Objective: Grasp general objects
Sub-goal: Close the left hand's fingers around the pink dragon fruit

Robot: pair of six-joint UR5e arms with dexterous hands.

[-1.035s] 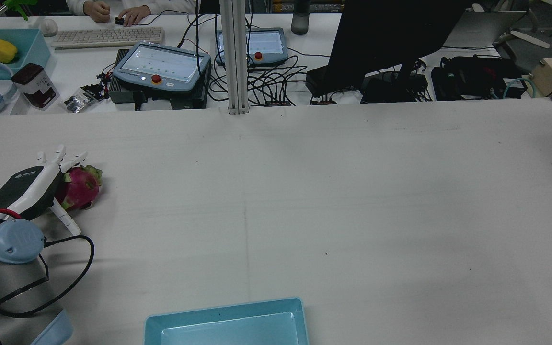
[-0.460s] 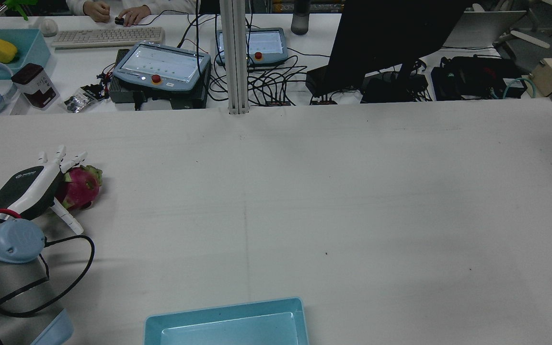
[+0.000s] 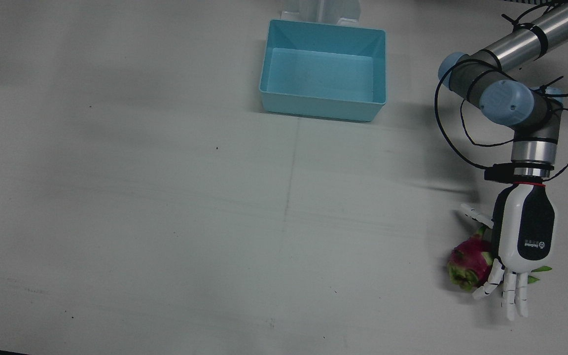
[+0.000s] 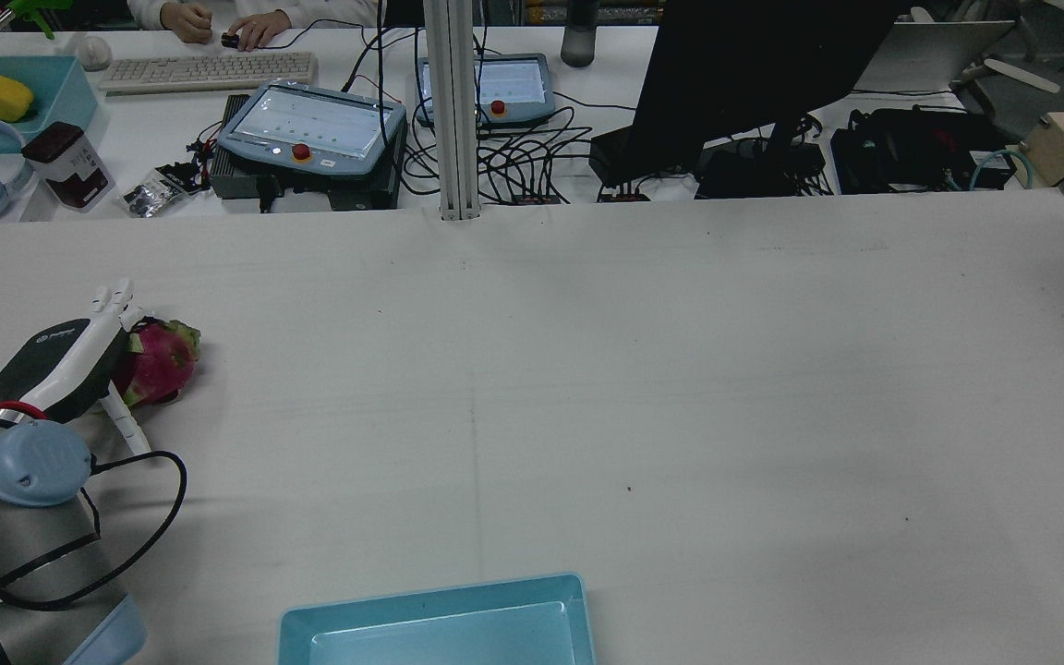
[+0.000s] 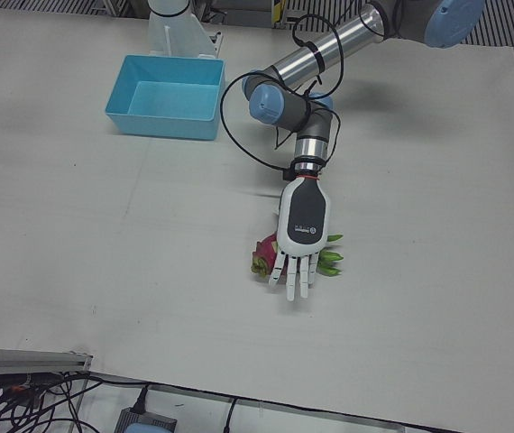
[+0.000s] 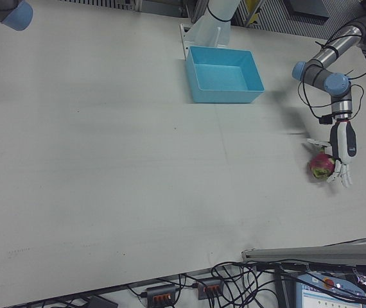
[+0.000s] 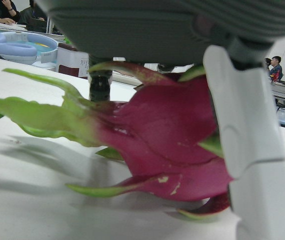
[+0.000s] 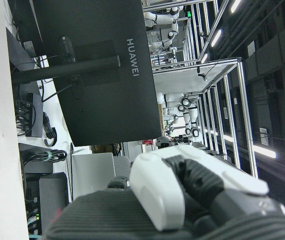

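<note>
- Dragon fruit (image 3: 469,264) lies on its side on the white table (image 3: 165,197), out in front of my left arm, well apart from the blue bin (image 3: 323,69).
- My left hand (image 3: 523,236) sits palm-down over it, fingers (image 3: 511,293) stretched past the fruit and the thumb out on the other side, so the fruit lies in the gap ready for a wrap.
- The hand camera shows one finger (image 7: 250,145) right against the red skin; I judge nothing is squeezed yet and the hand is spread, not gripping.
- Compared with a second ago in the rear view, the fingers have drawn closer together and reach further over the fruit, which has hardly shifted.
- My right hand (image 8: 192,190) shows only on its own camera, parked away from the table; I cannot tell its finger state.
</note>
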